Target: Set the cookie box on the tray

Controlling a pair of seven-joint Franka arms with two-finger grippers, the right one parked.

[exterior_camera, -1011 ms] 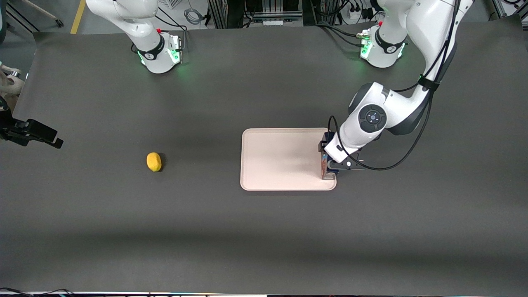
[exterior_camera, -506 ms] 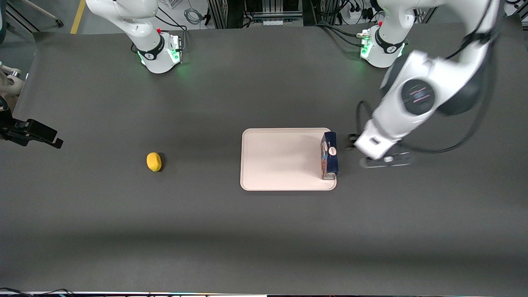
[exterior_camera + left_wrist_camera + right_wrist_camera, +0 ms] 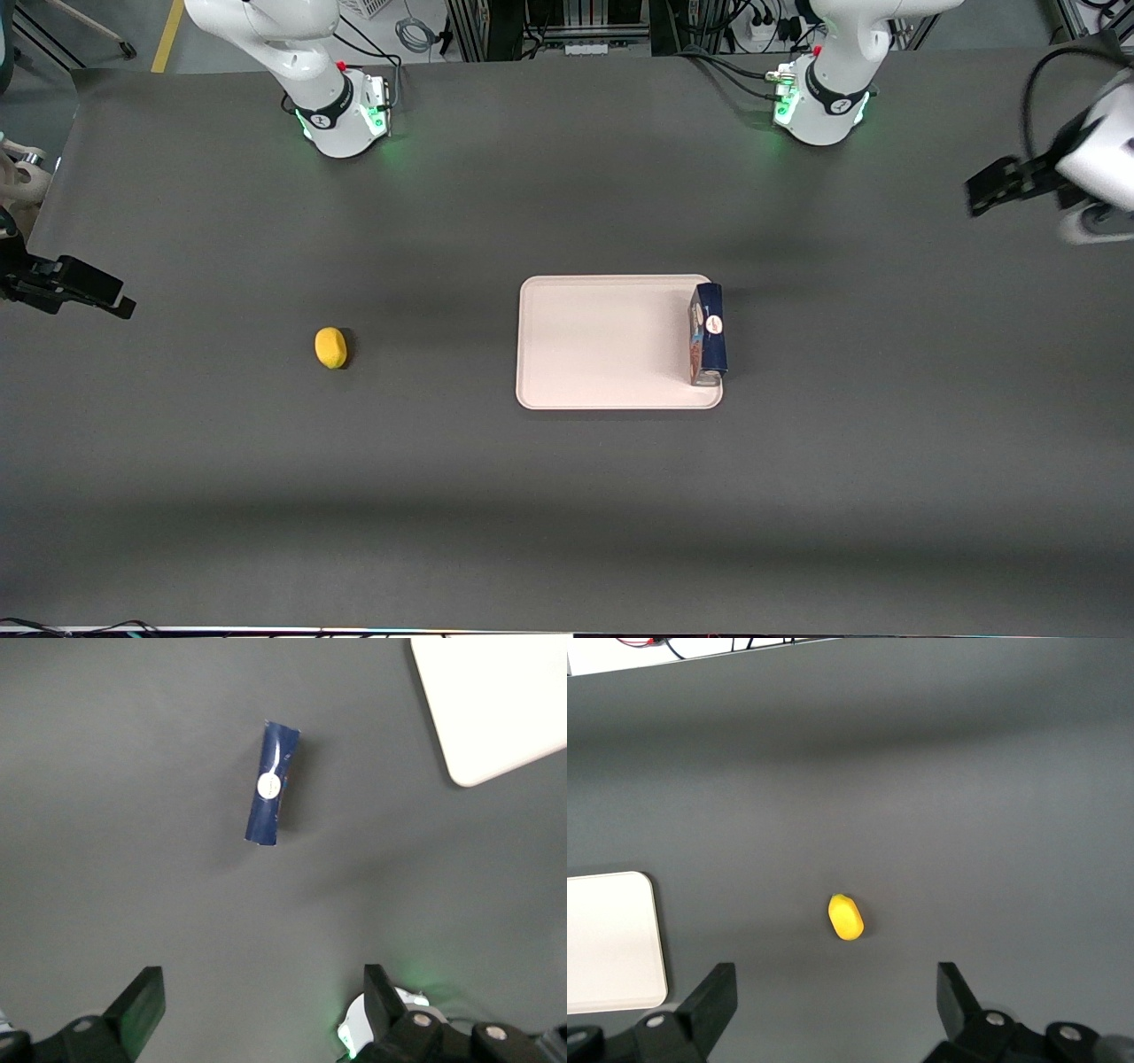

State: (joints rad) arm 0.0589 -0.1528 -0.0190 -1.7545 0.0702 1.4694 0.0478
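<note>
Release done: the gripper [image 3: 997, 186], fingers apart, has pulled away to the working arm's end of the table.
We find the cookie box [image 3: 709, 333] on the tray [image 3: 602, 341], possibly straddling its rim.

Navy cookie box [image 3: 709, 334], white round logo showing, stands on its long edge at the rim of the pale pink tray [image 3: 602, 341], on the working arm's end; gripper [image 3: 261, 979] spread wide, well apart.

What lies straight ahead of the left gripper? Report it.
The navy cookie box: the open left gripper, raised toward the working arm's end, has nothing between it and the box, though depth is unclear.
</note>
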